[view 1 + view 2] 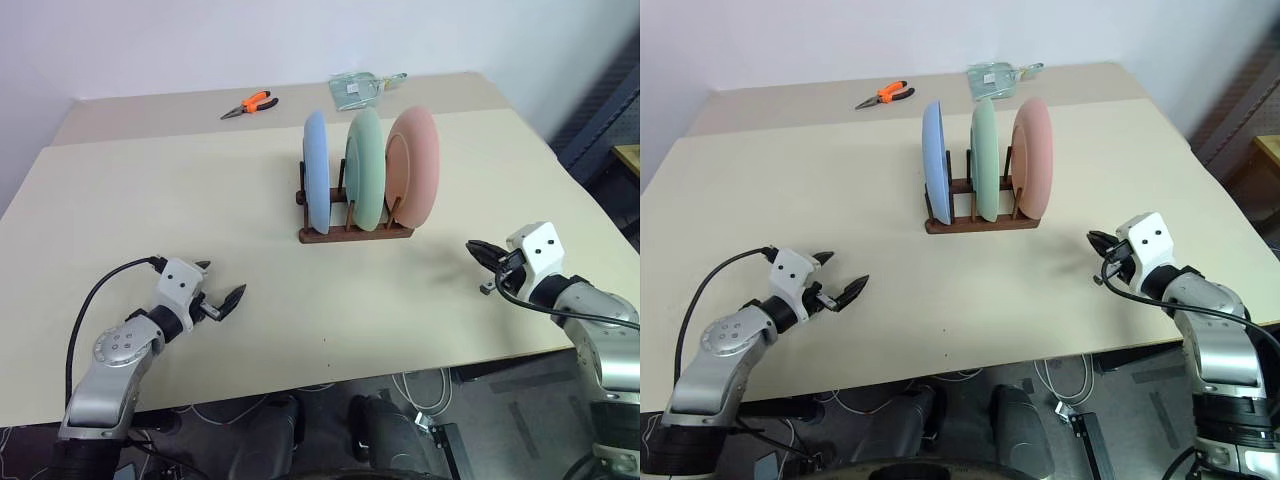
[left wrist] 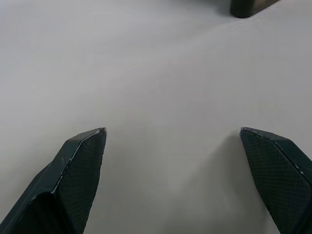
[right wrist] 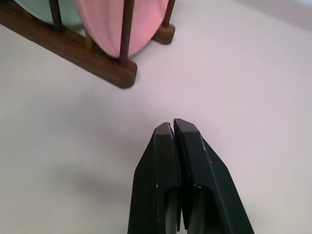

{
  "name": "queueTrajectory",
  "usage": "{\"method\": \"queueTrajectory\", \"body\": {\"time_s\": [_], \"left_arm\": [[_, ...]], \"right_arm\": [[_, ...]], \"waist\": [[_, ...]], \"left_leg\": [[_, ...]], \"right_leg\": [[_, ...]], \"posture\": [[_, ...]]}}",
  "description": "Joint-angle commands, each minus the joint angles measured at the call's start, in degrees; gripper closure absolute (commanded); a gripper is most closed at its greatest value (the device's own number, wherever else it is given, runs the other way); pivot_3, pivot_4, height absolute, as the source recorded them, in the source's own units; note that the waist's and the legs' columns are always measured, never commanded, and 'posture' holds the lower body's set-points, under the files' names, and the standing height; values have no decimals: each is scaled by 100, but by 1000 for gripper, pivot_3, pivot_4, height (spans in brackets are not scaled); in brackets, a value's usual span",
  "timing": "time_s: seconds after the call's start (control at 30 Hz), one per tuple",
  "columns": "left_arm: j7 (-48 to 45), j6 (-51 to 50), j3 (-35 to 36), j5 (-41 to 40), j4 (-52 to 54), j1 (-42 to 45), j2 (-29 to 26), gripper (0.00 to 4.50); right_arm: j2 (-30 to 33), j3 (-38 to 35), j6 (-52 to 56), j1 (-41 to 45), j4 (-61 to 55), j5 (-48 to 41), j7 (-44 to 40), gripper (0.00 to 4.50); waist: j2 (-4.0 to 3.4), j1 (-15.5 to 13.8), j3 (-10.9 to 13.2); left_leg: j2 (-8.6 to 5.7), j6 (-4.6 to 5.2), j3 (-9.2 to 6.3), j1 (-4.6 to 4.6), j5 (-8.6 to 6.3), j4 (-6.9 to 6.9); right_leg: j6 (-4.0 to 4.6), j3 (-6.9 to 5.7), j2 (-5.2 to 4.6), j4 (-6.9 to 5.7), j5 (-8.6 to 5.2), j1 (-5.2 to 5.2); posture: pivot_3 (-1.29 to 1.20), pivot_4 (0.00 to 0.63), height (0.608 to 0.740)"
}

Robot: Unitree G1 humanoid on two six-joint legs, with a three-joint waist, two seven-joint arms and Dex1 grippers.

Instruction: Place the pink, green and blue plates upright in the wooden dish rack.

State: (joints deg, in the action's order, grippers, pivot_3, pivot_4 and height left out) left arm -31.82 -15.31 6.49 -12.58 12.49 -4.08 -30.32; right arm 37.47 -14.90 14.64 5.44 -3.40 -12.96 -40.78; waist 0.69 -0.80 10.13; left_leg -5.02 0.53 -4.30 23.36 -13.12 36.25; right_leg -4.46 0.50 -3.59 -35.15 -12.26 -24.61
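The wooden dish rack [image 1: 355, 233] stands mid-table with three plates upright between its pegs: the blue plate [image 1: 316, 168] on the left, the green plate [image 1: 366, 165] in the middle, the pink plate [image 1: 415, 165] on the right. My left gripper [image 1: 220, 285] is open and empty, low over the table's near left, well away from the rack. My right gripper [image 1: 475, 249] is shut and empty, to the right of the rack and nearer the front edge. In the right wrist view the shut fingers [image 3: 176, 146] point toward the rack's end [image 3: 117, 73] and the pink plate [image 3: 114, 22].
Orange-handled pliers [image 1: 250, 103] lie at the far side of the table. A clear packet [image 1: 356, 90] lies at the far edge behind the rack. The table's front edge [image 1: 330, 375] runs just below both grippers.
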Motion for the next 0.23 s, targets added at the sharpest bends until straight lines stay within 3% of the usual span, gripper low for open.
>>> {"method": "queueTrajectory", "body": {"time_s": [0.03, 0.23], "left_arm": [[114, 127, 138, 56, 262, -169, 22, 0], [348, 147, 110, 111, 409, -315, 182, 0]], "right_arm": [[-39, 91, -370, 210, 266, 19, -49, 4445], [-142, 448, -666, 556, 765, 163, -27, 4445]], "waist": [[-2, 5, -2], [-8, 6, -4]], "left_leg": [[1, 0, 0, 0, 0, 0], [1, 0, 0, -1, 0, 0]], "right_leg": [[0, 0, 0, 0, 0, 0], [0, 0, 1, -2, 0, 0]], "posture": [[0, 150, 729], [0, 150, 729]]}}
